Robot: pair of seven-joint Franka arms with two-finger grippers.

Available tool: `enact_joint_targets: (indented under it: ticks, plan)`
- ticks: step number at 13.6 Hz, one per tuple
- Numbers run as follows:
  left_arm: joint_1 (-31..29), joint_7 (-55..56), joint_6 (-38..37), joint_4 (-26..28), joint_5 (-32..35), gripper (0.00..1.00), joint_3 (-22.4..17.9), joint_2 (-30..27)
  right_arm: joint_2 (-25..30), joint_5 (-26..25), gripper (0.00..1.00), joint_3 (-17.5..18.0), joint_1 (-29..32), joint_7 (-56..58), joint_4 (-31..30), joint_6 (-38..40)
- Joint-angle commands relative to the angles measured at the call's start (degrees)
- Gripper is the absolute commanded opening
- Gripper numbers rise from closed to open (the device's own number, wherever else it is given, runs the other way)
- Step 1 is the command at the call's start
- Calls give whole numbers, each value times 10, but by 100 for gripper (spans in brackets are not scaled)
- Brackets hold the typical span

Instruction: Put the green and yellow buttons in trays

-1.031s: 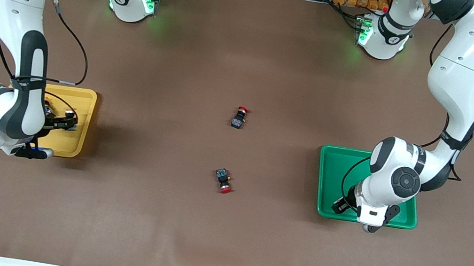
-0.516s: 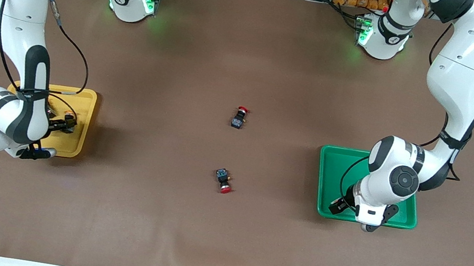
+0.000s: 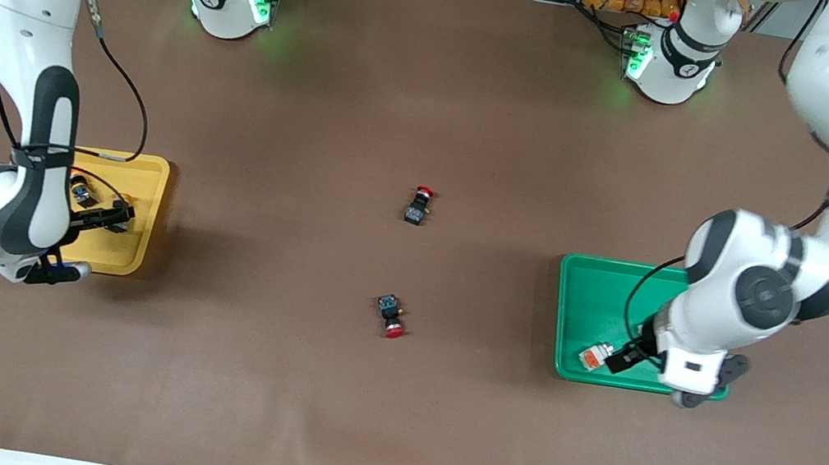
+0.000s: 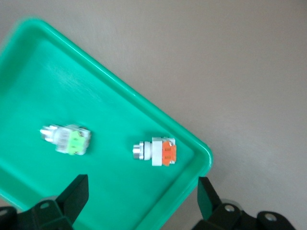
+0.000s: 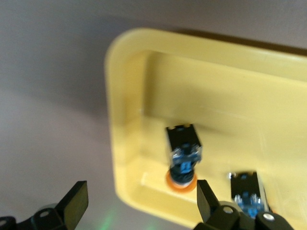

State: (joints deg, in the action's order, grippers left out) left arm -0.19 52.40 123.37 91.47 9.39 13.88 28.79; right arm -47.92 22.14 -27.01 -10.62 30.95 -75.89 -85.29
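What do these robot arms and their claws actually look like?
Both arms are glossy white, rounded segments with dark grey joint bands and round end caps. Thin black cables loop along them, and the bases glow green. The left gripper and right gripper each have two black wedge-shaped fingers.

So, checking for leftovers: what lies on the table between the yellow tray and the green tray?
In the front view, two red-capped switches lie on the bare brown table between the yellow tray and the green tray.
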Motion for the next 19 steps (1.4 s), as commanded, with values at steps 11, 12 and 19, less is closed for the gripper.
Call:
enact_joint_targets:
  ticks: [11, 12, 19]
  plan:
    - [-69, -306, -276, -77, -82, 100, -2, -205, 162, -9, 100, 70, 23, -192, 126, 61]
    - [-77, -326, -290, -77, -97, 100, -2, -212, 185, -30, 100, 78, 24, -194, 121, 63]
    - [-106, -411, -355, -47, -139, 100, -9, -270, 357, -113, 100, 84, 24, -242, 19, 67]
